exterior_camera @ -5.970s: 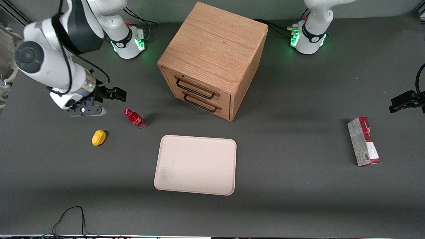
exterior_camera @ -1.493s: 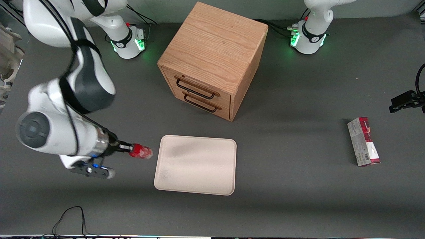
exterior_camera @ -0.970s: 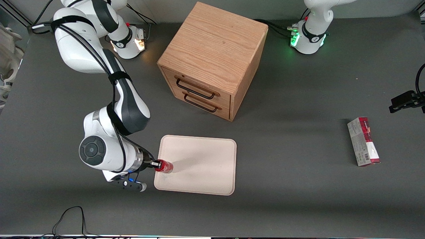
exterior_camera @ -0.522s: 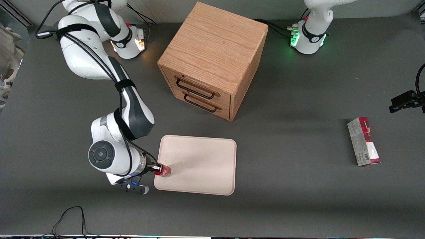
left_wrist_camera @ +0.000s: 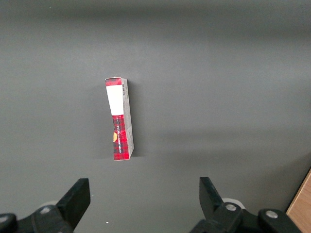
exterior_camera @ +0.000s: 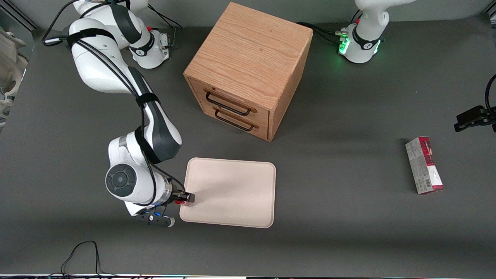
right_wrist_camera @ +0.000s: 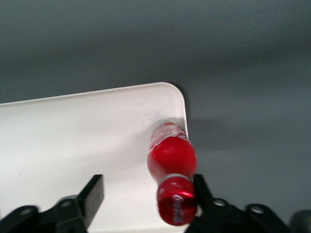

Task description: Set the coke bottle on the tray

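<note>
The coke bottle [right_wrist_camera: 172, 154], red with a red cap, stands upright on the tray [right_wrist_camera: 73, 136], close to a rounded corner of it. My right gripper [right_wrist_camera: 148, 190] is open above it; the bottle's cap sits beside one finger [right_wrist_camera: 200, 187], and the other finger stands well apart. In the front view the gripper [exterior_camera: 187, 198] hangs over the cream tray's [exterior_camera: 232, 192] corner that lies nearest the working arm and the camera. Only a sliver of the red bottle [exterior_camera: 179, 202] shows under the gripper there.
A wooden drawer cabinet [exterior_camera: 248, 69] stands farther from the camera than the tray. A red-and-white carton [exterior_camera: 424, 164] lies toward the parked arm's end of the table and shows in the left wrist view [left_wrist_camera: 119, 121]. A black cable [exterior_camera: 83, 252] loops at the table's front edge.
The arm carried the bottle from the table to the tray's corner. In the last half second the gripper lowered slightly, and the bottle, clear in front of it before, now shows only a sliver.
</note>
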